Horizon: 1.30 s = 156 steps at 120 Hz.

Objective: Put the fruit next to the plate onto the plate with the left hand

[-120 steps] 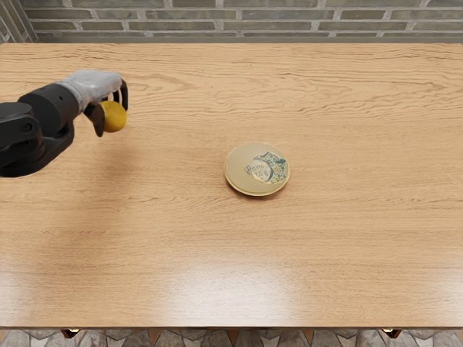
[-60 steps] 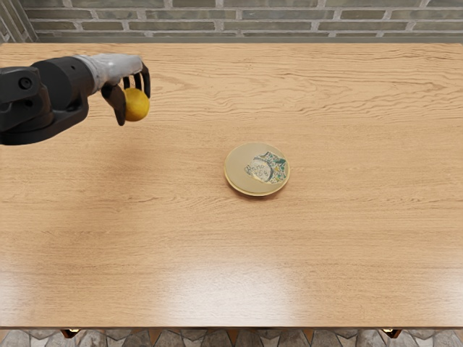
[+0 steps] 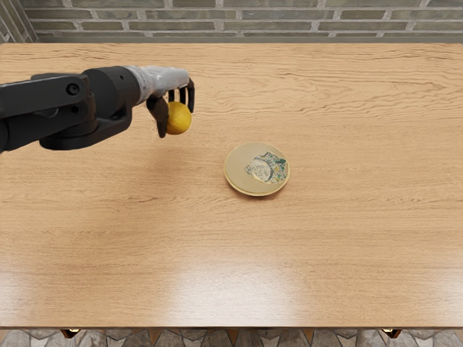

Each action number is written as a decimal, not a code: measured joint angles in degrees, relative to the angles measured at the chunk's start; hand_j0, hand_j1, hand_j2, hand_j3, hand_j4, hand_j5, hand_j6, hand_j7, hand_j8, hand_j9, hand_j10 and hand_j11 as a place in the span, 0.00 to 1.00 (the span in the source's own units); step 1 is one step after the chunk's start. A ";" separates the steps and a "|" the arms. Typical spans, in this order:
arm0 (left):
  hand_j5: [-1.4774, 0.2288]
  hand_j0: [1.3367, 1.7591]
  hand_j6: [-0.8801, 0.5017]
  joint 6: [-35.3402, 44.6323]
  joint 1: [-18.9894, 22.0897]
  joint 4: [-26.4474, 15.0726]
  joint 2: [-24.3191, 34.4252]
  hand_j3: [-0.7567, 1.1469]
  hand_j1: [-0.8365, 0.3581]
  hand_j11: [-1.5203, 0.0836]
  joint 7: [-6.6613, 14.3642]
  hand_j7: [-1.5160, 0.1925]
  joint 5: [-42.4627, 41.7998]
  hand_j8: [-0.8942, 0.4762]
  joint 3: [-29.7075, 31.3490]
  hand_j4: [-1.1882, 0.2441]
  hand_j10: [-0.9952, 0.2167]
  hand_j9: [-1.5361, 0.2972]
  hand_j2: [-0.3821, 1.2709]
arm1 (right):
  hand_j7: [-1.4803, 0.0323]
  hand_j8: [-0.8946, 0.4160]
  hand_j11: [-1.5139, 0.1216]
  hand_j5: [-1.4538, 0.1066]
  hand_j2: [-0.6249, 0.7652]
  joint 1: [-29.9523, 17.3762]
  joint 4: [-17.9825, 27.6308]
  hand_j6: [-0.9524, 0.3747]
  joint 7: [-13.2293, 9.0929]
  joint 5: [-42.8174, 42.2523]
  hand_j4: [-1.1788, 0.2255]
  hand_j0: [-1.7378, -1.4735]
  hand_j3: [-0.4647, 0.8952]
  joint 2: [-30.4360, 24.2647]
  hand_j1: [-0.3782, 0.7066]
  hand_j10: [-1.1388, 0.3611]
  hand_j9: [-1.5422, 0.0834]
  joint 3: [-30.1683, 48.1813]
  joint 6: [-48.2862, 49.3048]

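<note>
The left hand [image 3: 168, 92] is closed around a yellow fruit [image 3: 178, 118]. The fingers [image 3: 189, 92] curl over the top of it and the thumb [image 3: 160, 119] presses on its left side. The fruit hangs in the hand above the counter [image 3: 231, 246], left of the middle and closer to the far edge. The plate [image 3: 235, 177] sits near the middle of the counter with nothing on it. From the fruit, the plate lies toward the right edge and a bit toward the near edge, with bare wood between them. That is probably the way the hand has to go, and then down. The fruit looks round, so which way it is turned should not matter much. The fingers hide its top and far side. How high it hangs above the wood is hard to tell. The picture on the plate is too small to make out. The left arm is cut off at the picture's left edge, and the right arm does not show at all.
</note>
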 joint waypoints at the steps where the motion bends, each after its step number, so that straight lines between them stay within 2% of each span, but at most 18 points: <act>1: 0.33 0.76 0.34 0.00 0.00 0.02 -0.19 0.40 0.41 0.39 0.00 0.35 0.00 0.29 0.00 0.43 0.26 0.35 0.60 | 0.95 0.66 0.90 0.91 0.45 -0.01 -0.01 0.70 0.00 0.00 0.82 0.30 0.34 0.00 0.06 0.74 0.93 0.00 0.00; 72: 0.33 0.76 0.32 0.55 -0.23 2.41 -7.81 0.40 0.43 0.39 -0.02 0.35 -0.08 0.28 0.01 0.42 0.26 0.35 0.59 | 0.95 0.66 0.90 0.91 0.45 -0.16 -0.07 0.70 0.00 0.00 0.82 0.30 0.34 0.00 0.06 0.74 0.93 -0.11 0.00; 85: 0.32 0.76 0.33 0.56 -1.33 4.07 -11.16 0.40 0.41 0.39 -0.02 0.35 -0.02 0.29 0.04 0.42 0.26 0.35 0.61 | 0.95 0.66 0.90 0.91 0.45 -0.19 -0.07 0.70 0.00 0.00 0.82 0.30 0.34 0.00 0.06 0.74 0.93 -0.11 0.00; 118: 0.32 0.76 0.32 0.47 -2.20 11.33 -18.03 0.40 0.43 0.39 -0.03 0.35 0.70 0.28 0.33 0.41 0.26 0.35 0.59 | 0.95 0.66 0.90 0.91 0.45 -0.15 -0.07 0.70 0.00 0.00 0.82 0.30 0.34 0.00 0.06 0.74 0.93 -0.12 0.00; 156: 0.32 0.76 0.31 0.58 -1.71 14.22 -24.40 0.40 0.43 0.38 -0.03 0.36 0.99 0.28 0.75 0.40 0.26 0.34 0.60 | 0.95 0.66 0.90 0.91 0.45 -0.13 -0.07 0.70 0.00 0.00 0.82 0.30 0.34 0.00 0.06 0.74 0.93 -0.15 0.00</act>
